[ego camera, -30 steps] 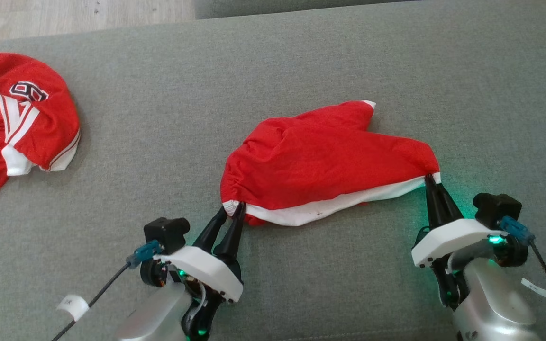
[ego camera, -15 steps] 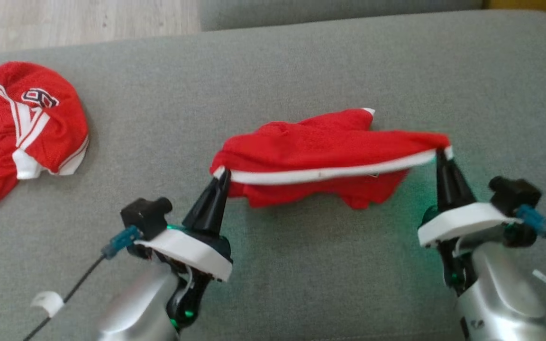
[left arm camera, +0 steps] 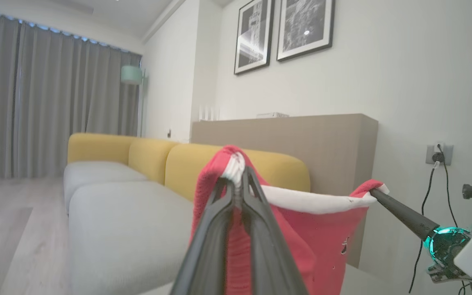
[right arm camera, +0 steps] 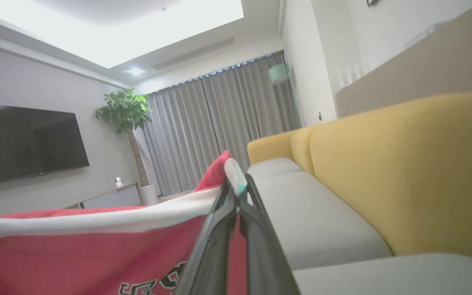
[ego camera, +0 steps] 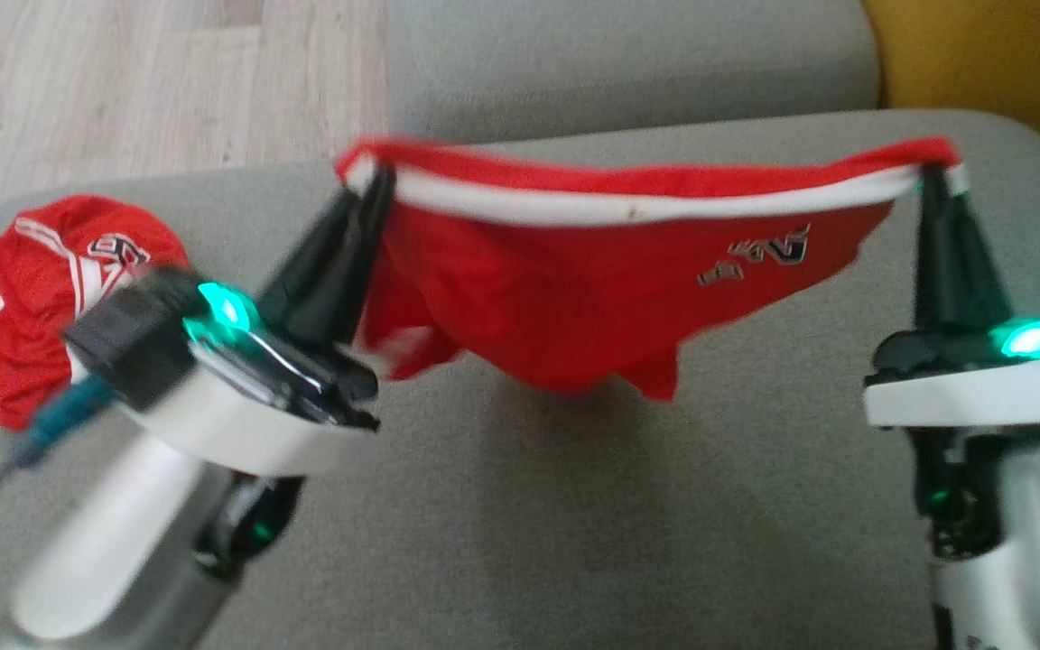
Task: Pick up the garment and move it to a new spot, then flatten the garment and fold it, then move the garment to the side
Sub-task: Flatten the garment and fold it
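Left gripper (ego camera: 374, 179) and right gripper (ego camera: 933, 173), fingers pinched tight, each hold the shorts (ego camera: 574, 289) by the waistband (ego camera: 646, 209), cloth sagging between them.

The left gripper (left arm camera: 239, 184) is clamped on one corner of the red garment (left arm camera: 326, 237); the right gripper (left arm camera: 377, 192) pinches the far corner, the white band (left arm camera: 309, 201) stretched between them. Behind stand a grey-and-yellow sofa (left arm camera: 129, 213), curtains (left arm camera: 55, 102) and two framed pictures (left arm camera: 285, 32)
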{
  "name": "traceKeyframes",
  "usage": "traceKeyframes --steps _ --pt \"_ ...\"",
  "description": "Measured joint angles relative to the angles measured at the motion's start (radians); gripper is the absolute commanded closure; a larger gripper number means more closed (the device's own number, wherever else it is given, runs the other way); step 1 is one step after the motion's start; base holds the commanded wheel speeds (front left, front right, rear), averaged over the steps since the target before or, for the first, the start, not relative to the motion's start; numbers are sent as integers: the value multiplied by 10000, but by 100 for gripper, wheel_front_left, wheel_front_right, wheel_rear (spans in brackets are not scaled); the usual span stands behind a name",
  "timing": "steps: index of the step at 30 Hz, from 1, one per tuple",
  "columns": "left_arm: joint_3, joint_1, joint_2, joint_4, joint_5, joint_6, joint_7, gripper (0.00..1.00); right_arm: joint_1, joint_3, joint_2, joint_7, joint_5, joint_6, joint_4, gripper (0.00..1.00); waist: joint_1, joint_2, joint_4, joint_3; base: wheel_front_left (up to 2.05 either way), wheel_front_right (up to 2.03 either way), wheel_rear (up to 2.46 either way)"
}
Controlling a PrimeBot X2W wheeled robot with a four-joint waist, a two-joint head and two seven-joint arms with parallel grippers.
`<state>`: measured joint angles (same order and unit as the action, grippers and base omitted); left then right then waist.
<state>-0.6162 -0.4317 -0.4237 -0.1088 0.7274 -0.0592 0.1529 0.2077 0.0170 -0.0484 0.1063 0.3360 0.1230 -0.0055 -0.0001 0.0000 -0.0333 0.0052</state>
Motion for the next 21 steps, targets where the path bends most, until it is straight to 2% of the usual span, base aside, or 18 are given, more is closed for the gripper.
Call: traceKeyframes --steps 5,11,14,16,21 --pt "336 -1083 -564 -1952 2 253 -1160 100 -172 -207 2 -1035 -113 0 -2320 100 -1 0 -177 -258 0 0 0" --pt "330 -2000 -738 -2474 82 295 -2265 100 -164 -226 2 -2196 84 0 -3641 100 0 0 -343 -52 0 0 0" --pt "293 -2264 -679 -1971 495 224 -2617 100 5 -167 2 -2600 123 0 -3509 100 0 0 -408 312 0 0 0" --pt "276 -2554 -652 -1381 688 109 -2867 100 507 -59 2 -2796 219 0 -2999 100 1 0 -463 649 0 0 0" --pt "297 -3984 -548 598 869 -226 -3254 100 3355 380 -6 -3218 244 0 -844 100 5 0 -660 1650 0 0 0"
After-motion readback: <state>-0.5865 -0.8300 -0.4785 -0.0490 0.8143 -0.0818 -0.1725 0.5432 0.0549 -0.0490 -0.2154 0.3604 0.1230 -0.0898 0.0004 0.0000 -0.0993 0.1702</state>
